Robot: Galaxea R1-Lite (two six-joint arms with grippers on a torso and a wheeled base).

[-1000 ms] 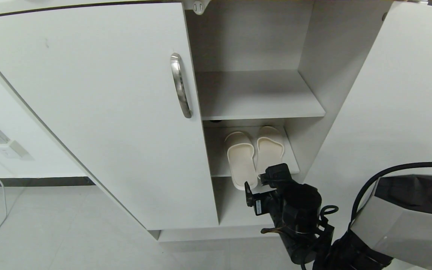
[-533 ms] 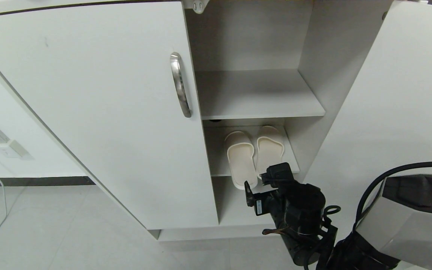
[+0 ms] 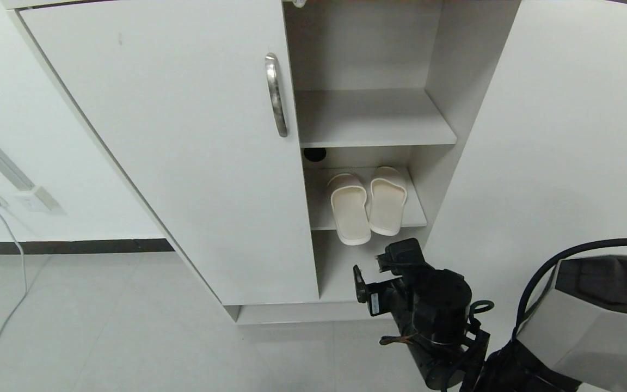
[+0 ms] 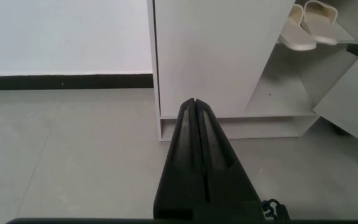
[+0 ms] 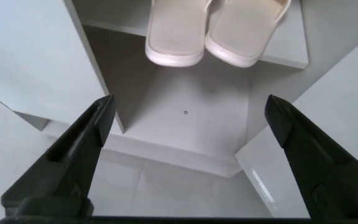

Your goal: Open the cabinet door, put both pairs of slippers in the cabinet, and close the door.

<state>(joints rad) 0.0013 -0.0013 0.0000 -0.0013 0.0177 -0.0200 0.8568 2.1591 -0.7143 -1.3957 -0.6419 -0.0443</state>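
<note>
The white cabinet [image 3: 458,81] stands with its left door [image 3: 183,141] closed, a curved metal handle [image 3: 275,95] along that door's inner edge, and its right door [image 3: 564,141] swung wide open. One pair of cream slippers [image 3: 368,204] lies side by side on the middle shelf [image 3: 416,218], toes toward the back. The two touch or nearly touch, and the heel of the left one hangs a little over the shelf's front edge. The upper shelf [image 3: 373,117] is above them and the cabinet's bottom board [image 3: 340,272] below. A small dark round spot [image 3: 314,154] shows at the back wall just under the upper shelf; it may be a hole, but I cannot tell. The right claw [image 3: 379,269] hangs in front of the open compartment, below the slippers and apart from them. In the right wrist view the claw [image 5: 189,106] is spread wide with nothing between its fingers, and the slippers [image 5: 210,25] lie beyond it. The left claw [image 4: 194,109] is clenched on nothing, its fingers pressed flat together, low over the grey floor [image 4: 73,155] and facing the closed door, with the slippers [image 4: 306,25] farther off. On the wall beside the cabinet a socket [image 3: 36,198] sits, with a grey cable [image 3: 14,256] running from a plug down to the floor.
</note>
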